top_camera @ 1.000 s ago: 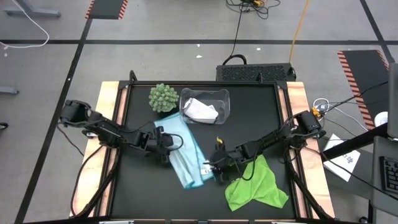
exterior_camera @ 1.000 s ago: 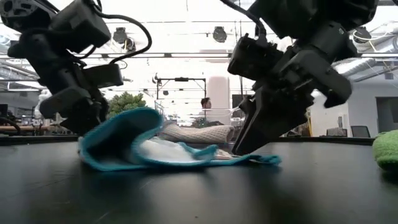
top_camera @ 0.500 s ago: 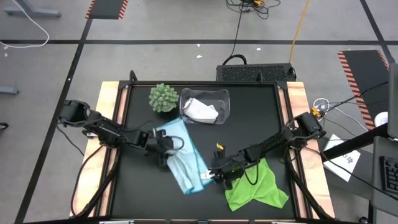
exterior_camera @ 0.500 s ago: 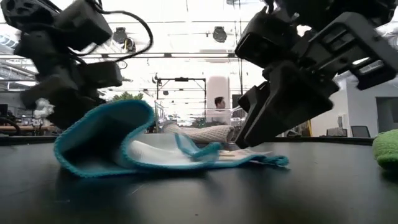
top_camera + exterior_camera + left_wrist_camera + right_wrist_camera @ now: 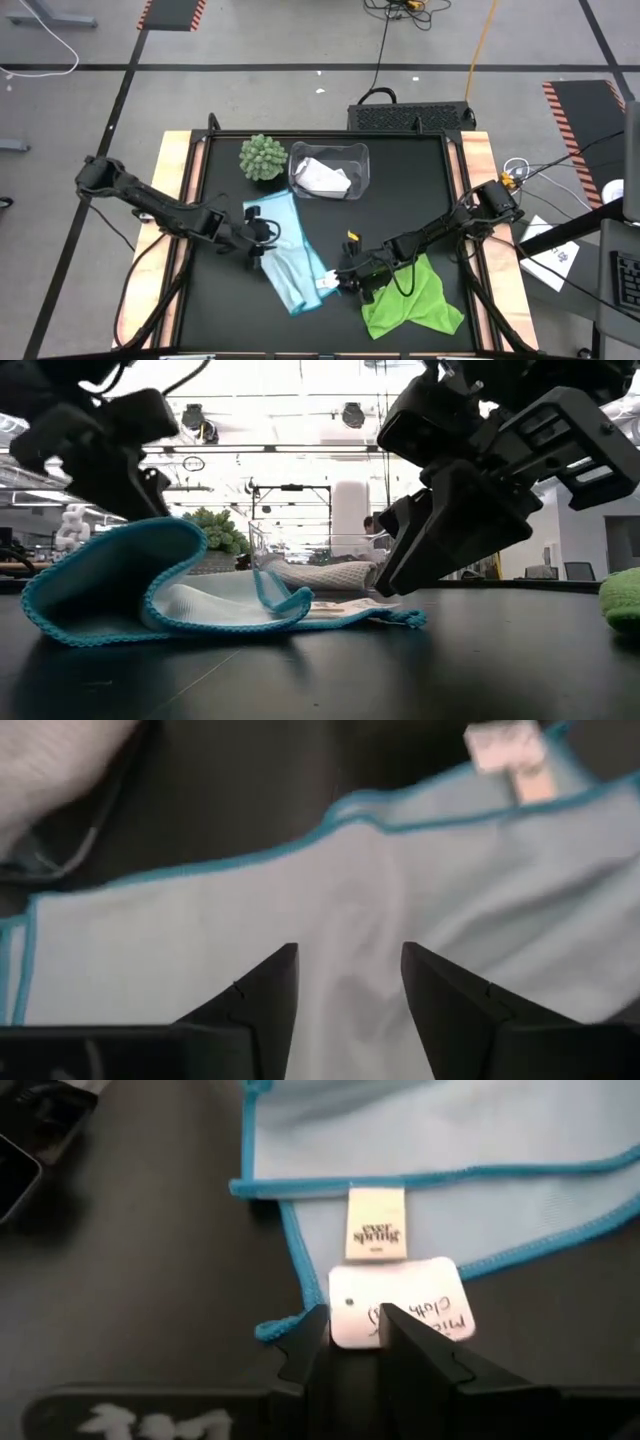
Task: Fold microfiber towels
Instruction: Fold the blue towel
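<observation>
The light blue towel (image 5: 290, 255) lies on the black table, doubled over, with a raised fold (image 5: 110, 575) at its left end. My left gripper (image 5: 350, 965) hangs open just above that fold and touches nothing. My right gripper (image 5: 355, 1342) is slightly open at the towel's near right corner, on a white handwritten paper label beside the sewn tag (image 5: 375, 1225). The lime green towel (image 5: 412, 300) lies crumpled at the near right, on the table. The white towel (image 5: 325, 178) rests inside the clear bin. My right gripper holds its two fingers apart at the edge of the white paper label (image 5: 400, 1315), right by the towel's teal hemmed corner (image 5: 275, 1328). The fingers slant down from the table's right side. The towel lies slack on the table.
A round green spiky ball plant (image 5: 262, 157) and the clear plastic bin (image 5: 358, 160) stand at the far edge. The table's wooden side rails (image 5: 172, 200) run along left and right. Bare black tabletop (image 5: 410, 200) shows to the far right.
My left gripper has risen off the blue towel's fold and drawn back toward the table's left edge. The raised fold stays standing and now sits farther left and nearer. My right gripper has tipped a little and stayed at the corner.
</observation>
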`<state>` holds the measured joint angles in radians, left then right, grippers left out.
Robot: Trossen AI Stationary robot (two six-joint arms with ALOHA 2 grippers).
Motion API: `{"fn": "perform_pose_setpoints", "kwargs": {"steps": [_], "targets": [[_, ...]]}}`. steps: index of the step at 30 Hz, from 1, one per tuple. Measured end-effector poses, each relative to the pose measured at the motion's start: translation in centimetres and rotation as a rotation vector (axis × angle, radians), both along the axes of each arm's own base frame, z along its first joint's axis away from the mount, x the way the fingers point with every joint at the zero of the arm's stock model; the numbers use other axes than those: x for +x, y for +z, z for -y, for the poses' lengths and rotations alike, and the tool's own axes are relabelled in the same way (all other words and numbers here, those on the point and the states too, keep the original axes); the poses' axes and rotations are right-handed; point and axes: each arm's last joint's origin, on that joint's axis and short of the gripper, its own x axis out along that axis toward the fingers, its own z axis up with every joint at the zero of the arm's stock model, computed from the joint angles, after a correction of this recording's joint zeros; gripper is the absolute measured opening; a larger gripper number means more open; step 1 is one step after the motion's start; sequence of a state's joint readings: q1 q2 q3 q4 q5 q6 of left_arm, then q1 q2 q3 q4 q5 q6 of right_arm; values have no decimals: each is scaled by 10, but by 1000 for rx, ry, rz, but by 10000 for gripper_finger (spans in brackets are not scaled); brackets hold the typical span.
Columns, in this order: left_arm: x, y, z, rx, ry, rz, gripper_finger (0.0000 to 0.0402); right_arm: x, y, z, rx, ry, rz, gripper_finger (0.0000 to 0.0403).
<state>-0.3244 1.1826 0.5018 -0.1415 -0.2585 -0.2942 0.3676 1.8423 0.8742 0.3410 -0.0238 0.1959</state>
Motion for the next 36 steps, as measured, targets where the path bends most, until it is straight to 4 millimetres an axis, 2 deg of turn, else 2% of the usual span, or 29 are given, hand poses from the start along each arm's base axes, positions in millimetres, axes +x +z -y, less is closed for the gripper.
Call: {"fn": "perform_pose_setpoints", "kwargs": {"steps": [3, 6, 9, 15, 19, 22, 28, 36], "targets": [[-1, 7, 2, -56, 7, 42, 179, 1, 2, 0, -2, 8, 23, 82], [-3, 6, 10, -97, -9, 37, 179, 3, 5, -2, 7, 27, 62, 82], [-4, 5, 20, -94, -49, 39, 179, 3, 7, -8, -16, 138, 90, 87], [-8, 5, 35, -74, -69, 77, 179, -9, 2, -34, -374, 402, 210, 120], [-11, 5, 39, -56, -30, 94, 179, -5, -2, -45, -568, 439, 266, 145], [-12, 5, 42, -53, -36, 97, 180, 6, -5, -49, -688, 426, 298, 161], [-14, 5, 45, -37, -50, 97, 180, 29, -12, -55, -780, 483, 321, 170], [-17, 4, 49, -22, -80, 88, 180, 32, -13, -63, -898, 566, 347, 151]]}}
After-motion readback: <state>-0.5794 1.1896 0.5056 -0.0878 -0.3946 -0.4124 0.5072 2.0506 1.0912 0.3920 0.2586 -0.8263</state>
